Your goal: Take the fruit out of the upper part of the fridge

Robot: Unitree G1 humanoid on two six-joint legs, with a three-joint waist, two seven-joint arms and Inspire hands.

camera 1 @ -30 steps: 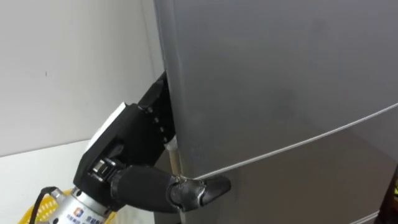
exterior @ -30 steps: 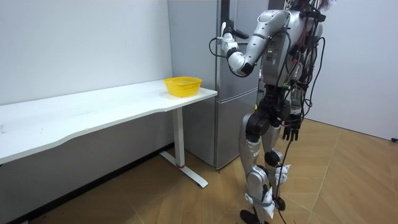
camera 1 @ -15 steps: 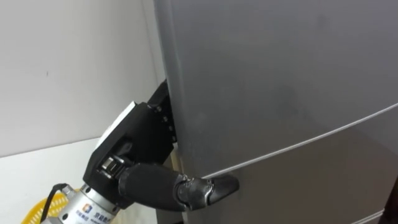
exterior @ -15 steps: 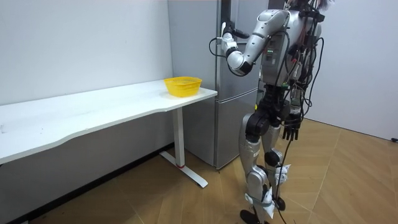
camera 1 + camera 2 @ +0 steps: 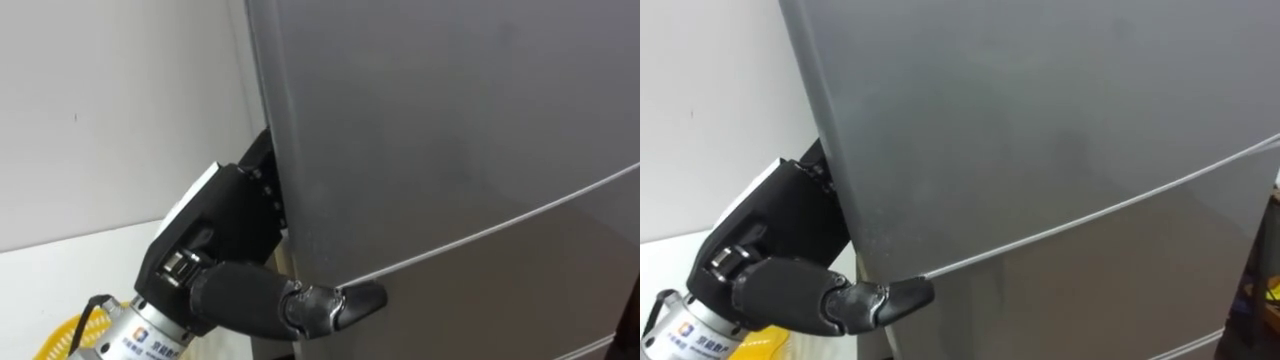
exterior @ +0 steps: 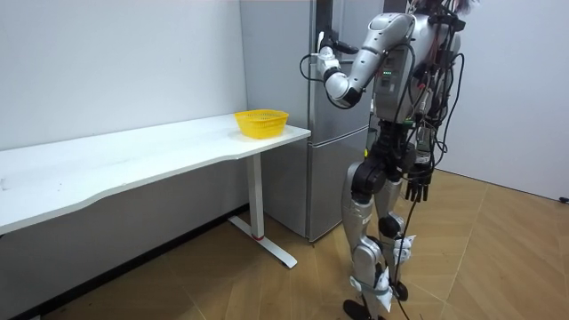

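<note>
Robot at fridge [image 6: 277, 80], left hand [image 5: 222, 232] on upper door [image 5: 450, 120].

Right hand [image 6: 416, 188] hangs at the robot's side, fingers loose and holding nothing. The left hand comes in from 8 o'clock of the eye views and reaches round the upper door's left edge, just above the seam with the lower door [image 5: 500, 300]; part of it lies behind that edge, so its grasp cannot be told. The grey upper door spans 12 to 3 o'clock, the lower door sits at 5 o'clock. A yellow basket [image 5: 55, 340] sits at 7 o'clock on the white table [image 5: 70, 260], beside the fridge. A pale wall [image 5: 120, 100] is at 10 o'clock.
</note>
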